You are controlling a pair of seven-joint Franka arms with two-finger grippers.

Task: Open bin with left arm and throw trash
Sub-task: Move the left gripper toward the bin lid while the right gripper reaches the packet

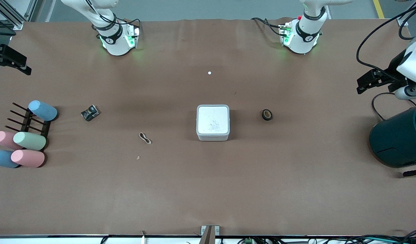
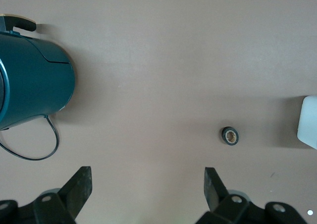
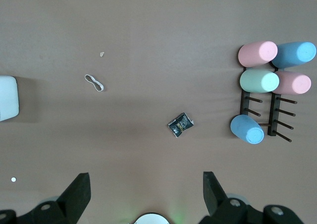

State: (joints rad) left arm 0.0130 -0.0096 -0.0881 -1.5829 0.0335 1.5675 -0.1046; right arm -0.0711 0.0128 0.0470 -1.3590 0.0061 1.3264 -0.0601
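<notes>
Bin [image 1: 212, 122] lid shut, light rigid plastic; hook its edge. Left gripper [image 2: 147, 184] jaws spread, empty, high, well to the right of tape roll [image 2: 230, 135]; right gripper [image 3: 143, 187] likewise open, waiting.

Robotics lab bench.
Two white jointed arms [image 1: 109, 30] bolted to a brown paper-covered tabletop [image 1: 208, 189], aluminium framing [image 1: 11, 15], loose black cables [image 1: 380, 37].

I see a matt brown paper-like sheet covering the desk [image 1: 208, 189], a smooth white plastic bin [image 1: 213, 122] with scribbled lid, a crinkled glossy black wrapper [image 1: 90, 112], and a glossy teal drum [image 1: 399, 137].
</notes>
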